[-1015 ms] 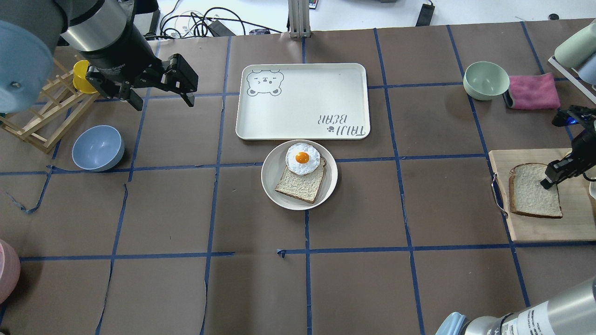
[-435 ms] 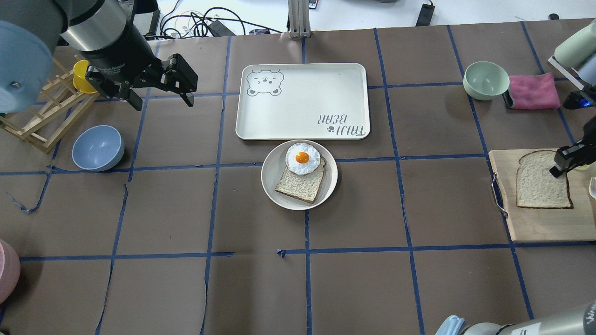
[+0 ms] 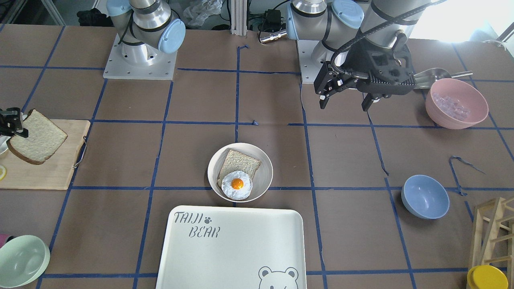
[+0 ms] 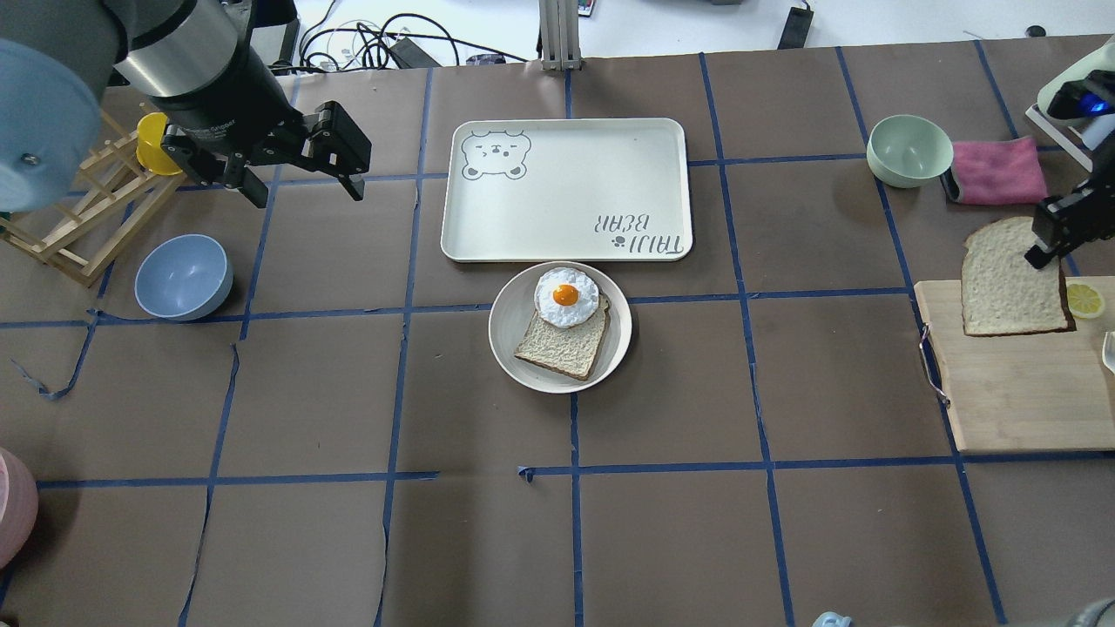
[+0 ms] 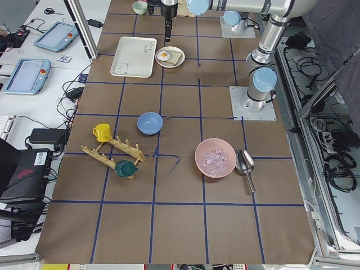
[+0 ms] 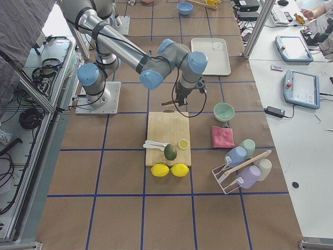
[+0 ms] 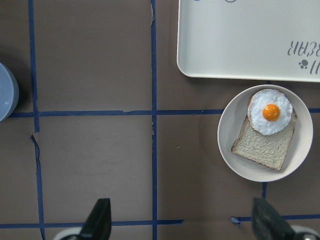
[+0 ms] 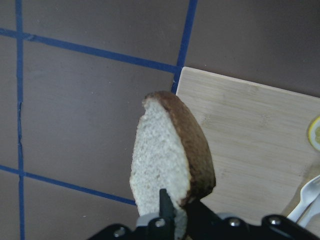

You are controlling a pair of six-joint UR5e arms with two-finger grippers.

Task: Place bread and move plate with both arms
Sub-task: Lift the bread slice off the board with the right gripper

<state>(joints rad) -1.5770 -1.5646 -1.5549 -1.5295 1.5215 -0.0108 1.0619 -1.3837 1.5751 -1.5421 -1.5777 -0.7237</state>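
The bread, a thick slice with a dark brown crust, hangs above the far edge of the cutting board. My right gripper is shut on its right edge. The bread also shows in the front view and in the right wrist view. The cream plate sits mid-table and holds a thinner tan slice with a fried egg on it. My left gripper is open and empty, high over the far left, well away from the plate.
The TAIJI BEAR tray lies just beyond the plate. A mint-green bowl and a pink cloth are at the far right. A blue bowl and a wooden rack are at the left. A lemon slice lies on the board.
My right gripper has lifted the bread off the cutting board and carried it toward the far side. The lemon slice now shows. The left arm has not moved.
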